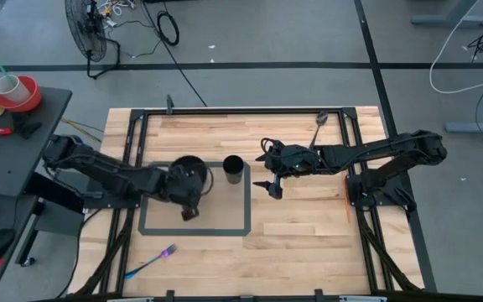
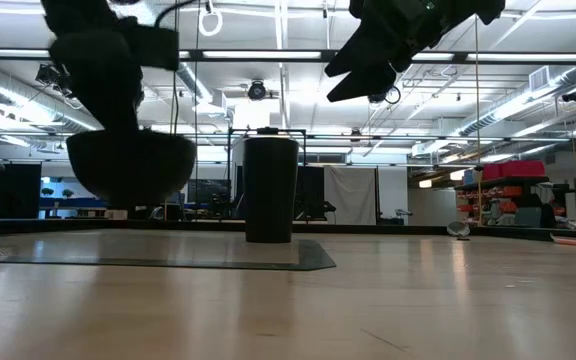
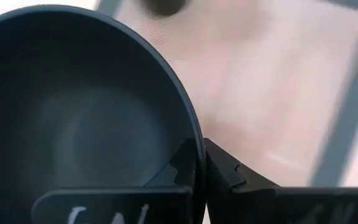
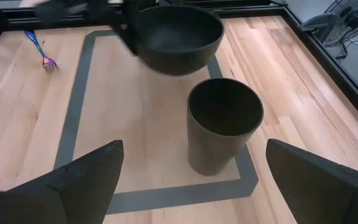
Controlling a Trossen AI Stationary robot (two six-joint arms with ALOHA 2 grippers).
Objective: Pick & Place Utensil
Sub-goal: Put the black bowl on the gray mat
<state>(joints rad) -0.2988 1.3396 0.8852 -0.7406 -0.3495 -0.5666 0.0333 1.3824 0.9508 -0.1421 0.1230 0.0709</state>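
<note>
A: What could go wrong from here?

B: The left end effector (image 1: pixel 189 204) is pinched shut on the rim of a dark bowl (image 2: pixel 131 165), and the low view shows that bowl hanging clear of the counter (image 1: pixel 309 243). A thin rim grip is the weak point: if the bowl tips or slides between the fingers, it could drop onto the grey taped rectangle (image 1: pixel 195 230) or knock the black cup (image 1: pixel 233 170) standing just beside it, near the centre in the high view.

A: And the right arm?

B: The right end effector (image 1: pixel 273 186) hovers just right of the cup with its fingers spread wide, holding nothing. It is close to the bowl, so any sideways move by either arm could bring the two together over the cup.

A: Where is the utensil itself?

B: The fork (image 1: pixel 151 263) lies flat on the bare wood at the lower left of the high view, outside the rectangle and well apart from both arms. It looks slim, with a blue handle and purplish tines, low enough that a grasp may scrape the counter or push it away.
</note>
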